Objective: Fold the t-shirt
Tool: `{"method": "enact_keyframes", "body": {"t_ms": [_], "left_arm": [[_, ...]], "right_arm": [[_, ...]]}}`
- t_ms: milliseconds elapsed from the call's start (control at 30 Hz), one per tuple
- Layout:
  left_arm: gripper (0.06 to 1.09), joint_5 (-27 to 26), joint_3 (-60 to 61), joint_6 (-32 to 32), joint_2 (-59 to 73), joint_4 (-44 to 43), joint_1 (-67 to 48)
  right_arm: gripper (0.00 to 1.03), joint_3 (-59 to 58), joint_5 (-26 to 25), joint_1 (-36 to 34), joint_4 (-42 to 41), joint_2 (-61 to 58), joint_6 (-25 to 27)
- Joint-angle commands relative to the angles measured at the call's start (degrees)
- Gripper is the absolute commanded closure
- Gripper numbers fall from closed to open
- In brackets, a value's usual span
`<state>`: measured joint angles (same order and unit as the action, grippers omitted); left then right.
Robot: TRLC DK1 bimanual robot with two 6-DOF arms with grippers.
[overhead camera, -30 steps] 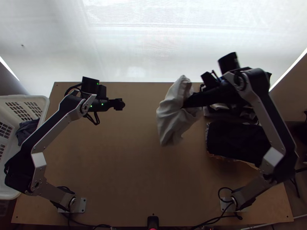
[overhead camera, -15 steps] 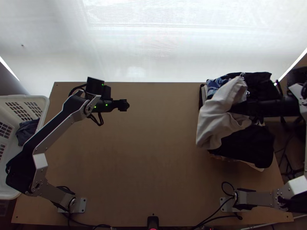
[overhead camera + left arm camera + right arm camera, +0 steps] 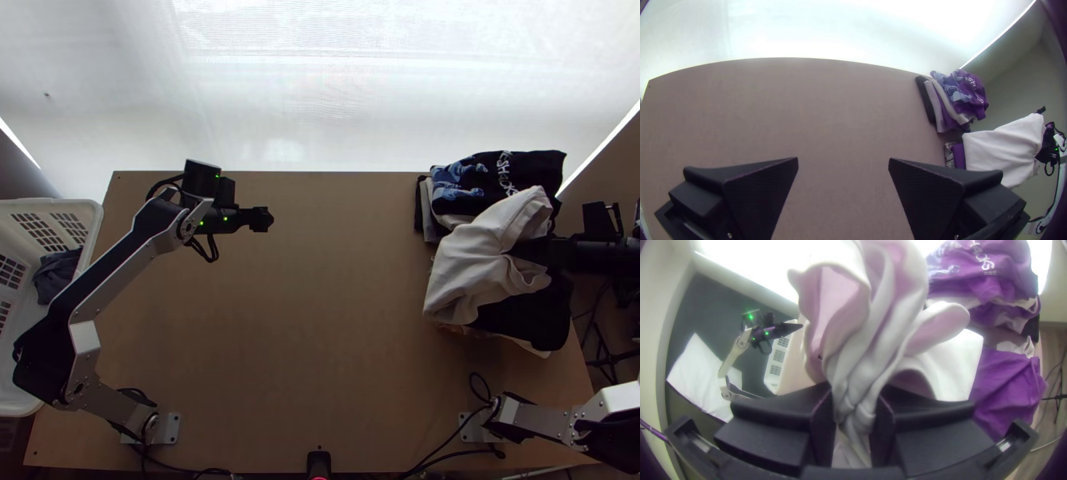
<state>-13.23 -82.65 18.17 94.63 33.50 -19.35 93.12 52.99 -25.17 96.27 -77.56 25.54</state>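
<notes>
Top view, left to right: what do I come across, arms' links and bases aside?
White plastic basket → left gripper → small black device at the table's near edge → pale t-shirt, bunched in the right gripper. The garment piles overlap the t-shirt, so I leave them out.

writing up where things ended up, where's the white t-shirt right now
In the top view the white t-shirt hangs bunched from the right gripper, at the table's right side, over the black cloth.
</notes>
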Motion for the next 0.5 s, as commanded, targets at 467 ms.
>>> {"method": "enact_keyframes", "body": {"t_ms": [467], "left_arm": [[0.10,-0.12,-1.20,-1.12,0.38,0.08,1.16]], "right_arm": [[1.00,4.17,3.87,5.92,1.29,-1.98,0.65]]}}
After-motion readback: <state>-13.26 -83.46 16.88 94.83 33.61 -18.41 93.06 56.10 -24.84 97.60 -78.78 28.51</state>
